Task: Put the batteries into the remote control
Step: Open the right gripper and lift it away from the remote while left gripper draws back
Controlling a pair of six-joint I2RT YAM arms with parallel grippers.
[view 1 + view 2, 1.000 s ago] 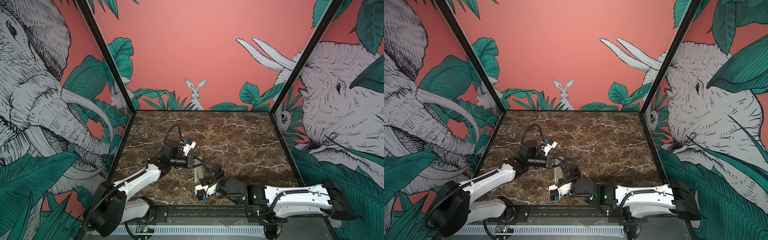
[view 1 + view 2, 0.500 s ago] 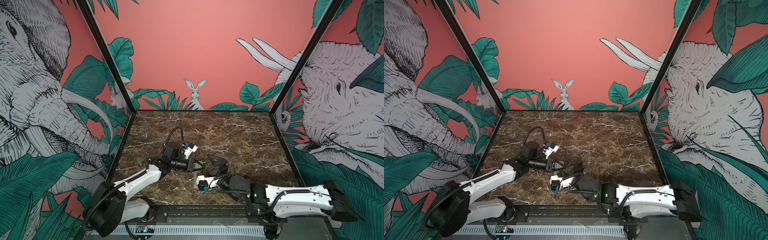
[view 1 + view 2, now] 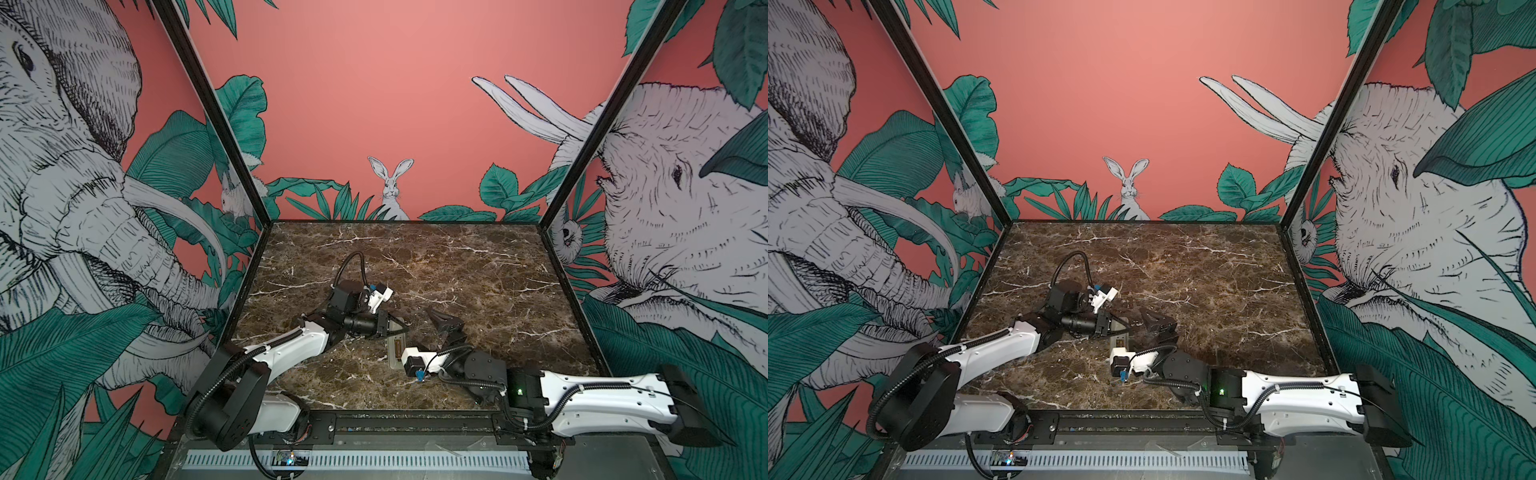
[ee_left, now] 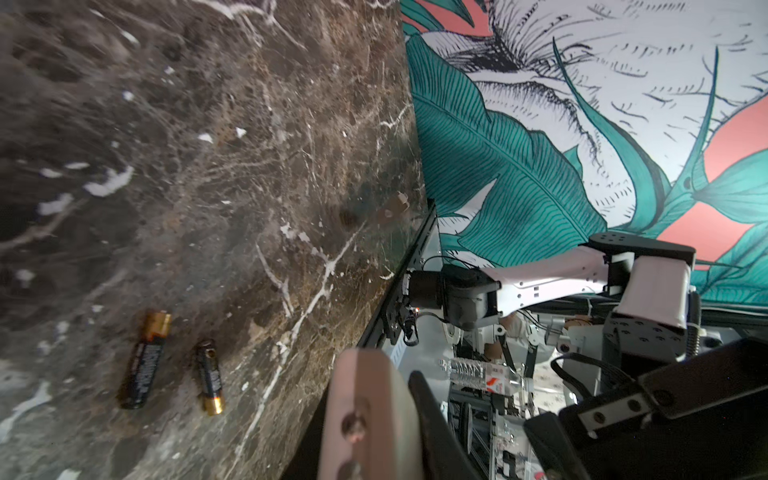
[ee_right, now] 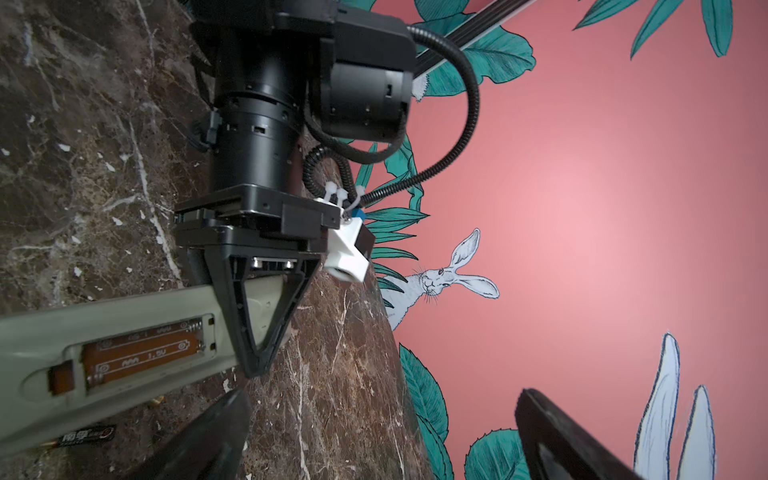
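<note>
My left gripper [image 3: 397, 326] is clamped on one end of the remote control [image 5: 41, 340], turning its open battery bay [image 5: 141, 353] towards my other arm for loading. The batteries [image 4: 145, 361] lie loose on the marble table [image 4: 208, 166], side by side, apart. My right gripper [image 3: 449, 332] hangs nearby, jaws wide and empty, free to fetch one.

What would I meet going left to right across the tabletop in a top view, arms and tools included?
left arm → left tool, shut on the remote control → right tool, open → right arm
</note>
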